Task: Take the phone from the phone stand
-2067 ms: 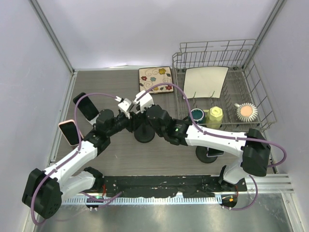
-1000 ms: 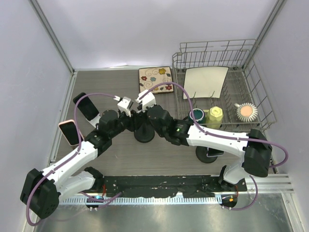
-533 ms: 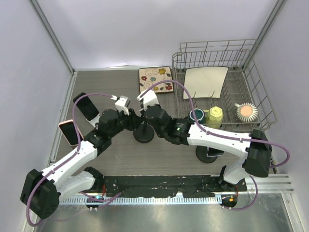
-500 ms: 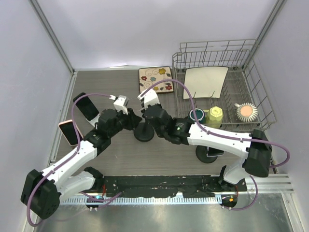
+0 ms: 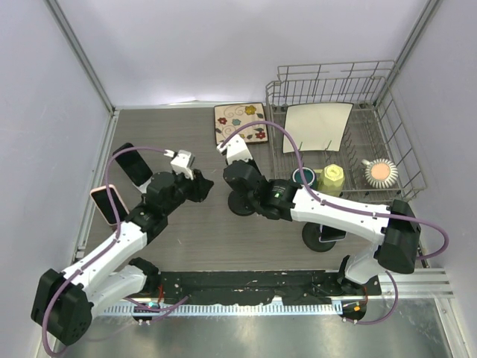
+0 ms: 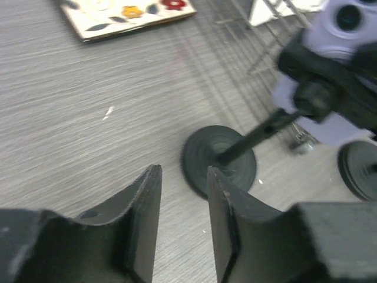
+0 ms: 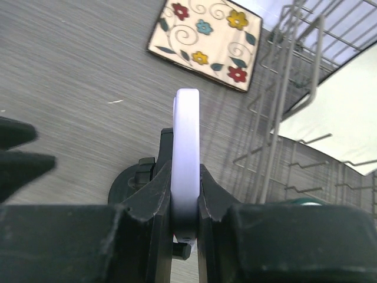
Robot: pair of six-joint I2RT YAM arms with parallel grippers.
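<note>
Lavender phone (image 7: 187, 147) pinched edge-on in my right jaws, stand (image 6: 219, 159) base directly below them. Left jaws slightly spread, empty, same base on the table (image 6: 70, 118) just ahead of them.

Grey wood-grain table (image 5: 195, 237) with floral mat (image 5: 241, 121), wire dish rack (image 5: 395, 149), phone stand base (image 6: 203, 158).

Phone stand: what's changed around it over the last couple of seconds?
The left gripper pulled away to the left, empty-handed. The right gripper, clamped on the phone, swung right, and the phone stand slid right with it. The dish rack, flowered mat and spare phones stayed put.
</note>
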